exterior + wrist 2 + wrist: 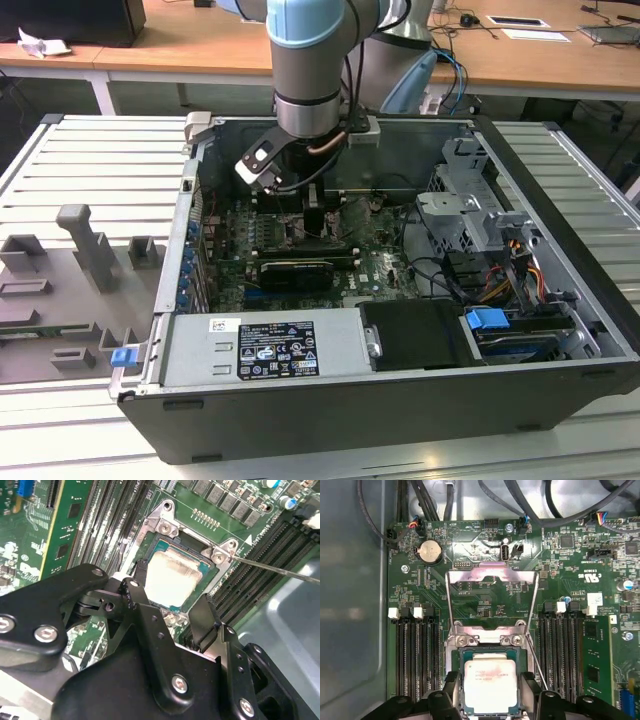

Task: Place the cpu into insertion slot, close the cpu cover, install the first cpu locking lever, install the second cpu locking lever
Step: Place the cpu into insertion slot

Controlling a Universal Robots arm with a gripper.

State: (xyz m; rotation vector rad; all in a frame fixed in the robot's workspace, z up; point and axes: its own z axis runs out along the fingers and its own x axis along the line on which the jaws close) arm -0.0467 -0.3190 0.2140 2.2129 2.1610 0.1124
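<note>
Wooden desks [200,50] line the back of the room. Out front, a grey slatted worktop [80,170] carries an open black computer case [400,410]. The exterior view takes in the whole box: a silver power supply [200,350] with a black-and-white printed label, a blue tab [488,322] on the exterior view's right, and a black card [295,270] lying across the green board. The arm reaches straight down into it, with the gripper [323,218] low over the board.

Now the first wrist view, looking flat onto the board. The cpu [490,687] sits square in its socket, its pale metal top carrying faint print too small to read. The cpu cover [492,573], a thin silvery frame, stands raised behind it. A round coin battery [429,551] shines beyond, and long black memory slots [415,650] flank the socket.

The second wrist view comes in at a slant. The gripper [172,596] has its black fingers [141,582] wide open on two opposite sides of the cpu [175,575]. A thin wire lever [275,570] angles away from the socket's corner.
</note>
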